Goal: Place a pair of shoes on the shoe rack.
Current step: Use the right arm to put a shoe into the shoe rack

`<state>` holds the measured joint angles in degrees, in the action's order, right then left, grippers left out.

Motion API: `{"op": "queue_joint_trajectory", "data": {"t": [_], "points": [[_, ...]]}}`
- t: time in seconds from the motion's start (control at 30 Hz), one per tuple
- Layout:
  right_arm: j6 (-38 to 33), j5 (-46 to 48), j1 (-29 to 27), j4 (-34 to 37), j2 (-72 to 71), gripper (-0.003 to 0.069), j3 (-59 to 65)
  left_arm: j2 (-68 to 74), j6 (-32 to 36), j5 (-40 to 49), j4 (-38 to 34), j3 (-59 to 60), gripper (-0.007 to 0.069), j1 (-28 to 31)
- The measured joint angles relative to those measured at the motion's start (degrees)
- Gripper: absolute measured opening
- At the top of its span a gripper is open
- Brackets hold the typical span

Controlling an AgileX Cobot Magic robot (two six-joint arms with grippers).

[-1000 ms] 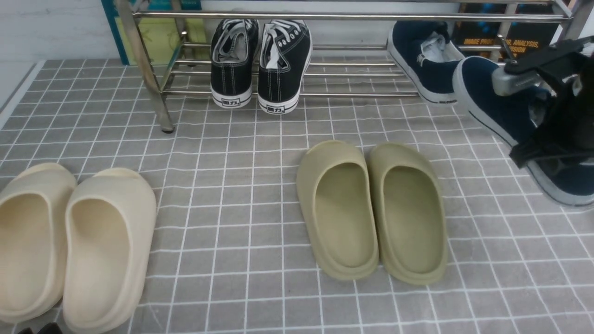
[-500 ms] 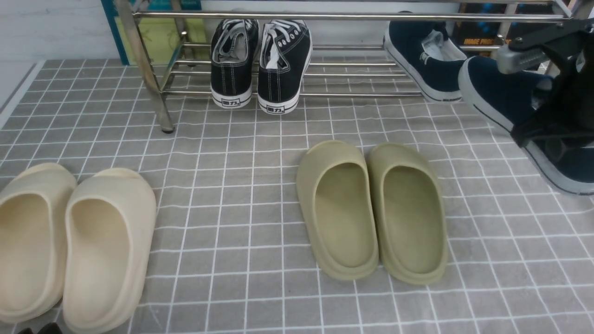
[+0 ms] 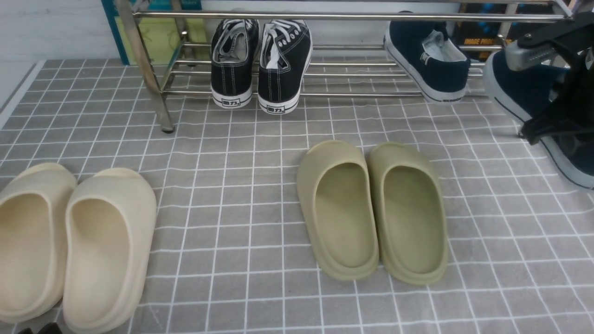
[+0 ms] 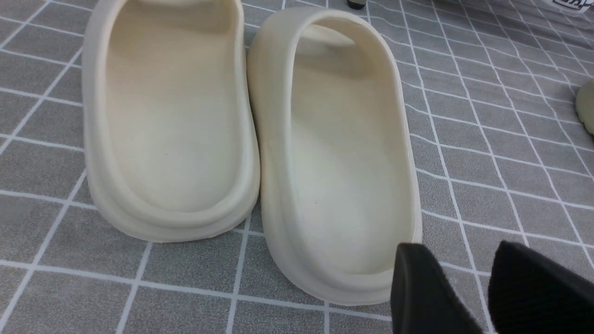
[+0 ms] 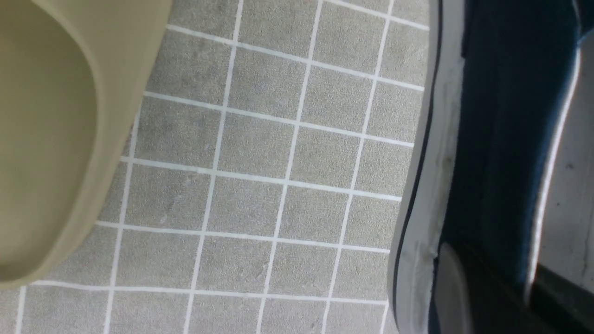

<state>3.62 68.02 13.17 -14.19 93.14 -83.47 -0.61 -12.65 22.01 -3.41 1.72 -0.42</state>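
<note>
Pair of shoes: the shelved navy shoe (image 3: 429, 65) is set on the shoe rack (image 3: 325, 16), heel outward; the held navy shoe (image 3: 515, 90) is carried just to its right, at the rack's front edge.
Left gripper (image 4: 459, 278): jaws are parted and nothing is held; it is hung over the cream slides (image 4: 325, 139), well apart from the pair.
Black sneakers (image 3: 257, 65): heel tabs are printed, but too small to be read surely.
Logo: a small white mark is seen on the shelved navy shoe and cannot be read.
Book (image 3: 480, 41): "IMAGE PROC" can be read behind the rack.
Axis: the held navy shoe is pointed toe-first at the rack, heel toward the robot.
Right gripper (image 3: 557, 93): it is clamped on the held navy shoe's collar; this arm is judged the nearer.
</note>
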Motion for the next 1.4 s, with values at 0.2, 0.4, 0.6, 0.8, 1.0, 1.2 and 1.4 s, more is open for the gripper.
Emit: {"op": "queue_joint_trajectory", "data": {"t": [0.2,0.4,0.6,0.8,1.0,1.2,1.4], "points": [[0.00,-4.74,0.00,-1.30,1.11,0.0034,0.00,0.00,0.00,0.00,0.00,0.00,0.0238,0.00],[0.14,-6.89,-0.55,-2.13,4.94,0.0034,-0.26,0.00,0.00,0.00,0.00,0.00,0.0238,0.00],[0.21,-8.13,-5.03,-1.78,8.71,0.0034,-2.38,0.00,0.00,0.00,0.00,0.00,0.0238,0.00],[-1.23,-8.88,-7.11,0.33,11.05,0.0034,-5.52,0.00,0.00,0.00,0.00,0.00,0.0238,0.00],[-1.40,-8.64,-7.11,2.05,11.63,0.0034,-6.51,0.00,0.00,0.00,0.00,0.00,0.0238,0.00],[-1.69,-7.18,-7.11,7.45,9.36,0.0034,-6.57,0.00,0.00,0.00,0.00,0.00,0.0238,0.00],[-3.62,-10.88,-6.87,8.73,7.56,0.0034,-6.68,0.00,0.00,0.00,0.00,0.00,0.0238,0.00]]}}
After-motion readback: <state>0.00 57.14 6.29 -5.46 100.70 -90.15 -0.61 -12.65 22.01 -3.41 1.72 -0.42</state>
